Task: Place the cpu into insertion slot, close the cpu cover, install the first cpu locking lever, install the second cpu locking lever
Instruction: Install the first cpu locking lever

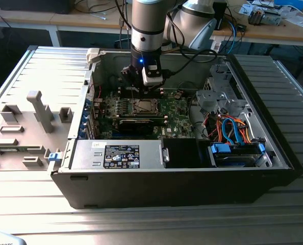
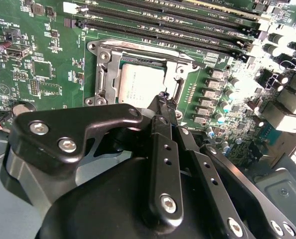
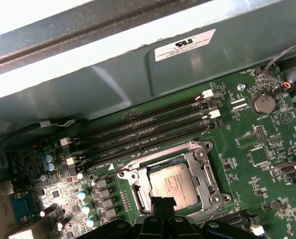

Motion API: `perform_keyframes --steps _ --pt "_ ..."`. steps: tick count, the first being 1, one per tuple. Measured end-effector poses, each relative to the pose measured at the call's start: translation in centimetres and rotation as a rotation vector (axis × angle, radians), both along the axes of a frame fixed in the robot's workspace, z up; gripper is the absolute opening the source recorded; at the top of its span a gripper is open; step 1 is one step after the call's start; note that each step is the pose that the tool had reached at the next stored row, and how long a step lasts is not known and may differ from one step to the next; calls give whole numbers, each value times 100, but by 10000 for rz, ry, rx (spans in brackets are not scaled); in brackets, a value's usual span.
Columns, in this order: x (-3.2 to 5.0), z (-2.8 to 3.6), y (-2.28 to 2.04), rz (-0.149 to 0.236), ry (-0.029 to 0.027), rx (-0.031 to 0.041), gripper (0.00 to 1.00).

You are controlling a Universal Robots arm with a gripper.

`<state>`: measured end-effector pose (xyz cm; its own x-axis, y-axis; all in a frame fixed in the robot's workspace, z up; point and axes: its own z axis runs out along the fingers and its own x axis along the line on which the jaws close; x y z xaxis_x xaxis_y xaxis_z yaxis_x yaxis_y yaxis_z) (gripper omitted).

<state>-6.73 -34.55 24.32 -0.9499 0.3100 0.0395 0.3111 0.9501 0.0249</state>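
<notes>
The cpu point(image 2: 140, 84) point(image 3: 174, 185), a dull silver square, lies flat in the insertion slot point(image 2: 99, 74) point(image 3: 210, 179) on the green motherboard. The cpu cover point(image 2: 138, 52) point(image 3: 185, 155), a silvery frame, lies down around the chip's edges. A thin metal lever point(image 2: 188, 59) runs along the socket's side nearest the memory slots. My gripper point(image 2: 161, 98) point(image 3: 157, 201) hovers at the socket's edge, its black fingertips point(image 2: 158, 107) drawn together with nothing visible between them. In the exterior view my gripper point(image 1: 144, 89) hangs just above the socket point(image 1: 144, 106) inside the open computer case.
Long black memory slots point(image 2: 163, 20) point(image 3: 148, 129) run beside the socket. Capacitors point(image 2: 222, 104) stand on its other side. The labelled power-supply box point(image 1: 118, 154) and a drive bay with blue clips point(image 1: 238, 153) sit at the case's front. The case wall point(image 3: 138, 74) rises close by.
</notes>
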Motion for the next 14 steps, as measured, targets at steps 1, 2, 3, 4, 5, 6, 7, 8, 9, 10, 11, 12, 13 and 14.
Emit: perform_keyframes --steps 1,2,3,4,5,6,7,8,9,10,11,12,13,14 --pt "0 0 0 3 0 0 11" --pt "0 0 0 7 0 0 11" --pt "0 0 0 11 1 0 11" --pt "0 0 0 15 0 0 11" --pt "0 0 0 20 0 0 11" --pt "0 0 0 23 0 0 11" --pt "0 0 0 28 0 0 11" --pt "0 0 0 32 0 0 11" --pt "0 0 0 38 0 0 11" --pt "0 0 0 45 1 -1 11" --pt "0 0 0 52 0 0 11" --pt "0 0 0 60 0 0 11" --pt "0 0 0 72 0 0 11" --pt "0 0 0 81 0 0 11"
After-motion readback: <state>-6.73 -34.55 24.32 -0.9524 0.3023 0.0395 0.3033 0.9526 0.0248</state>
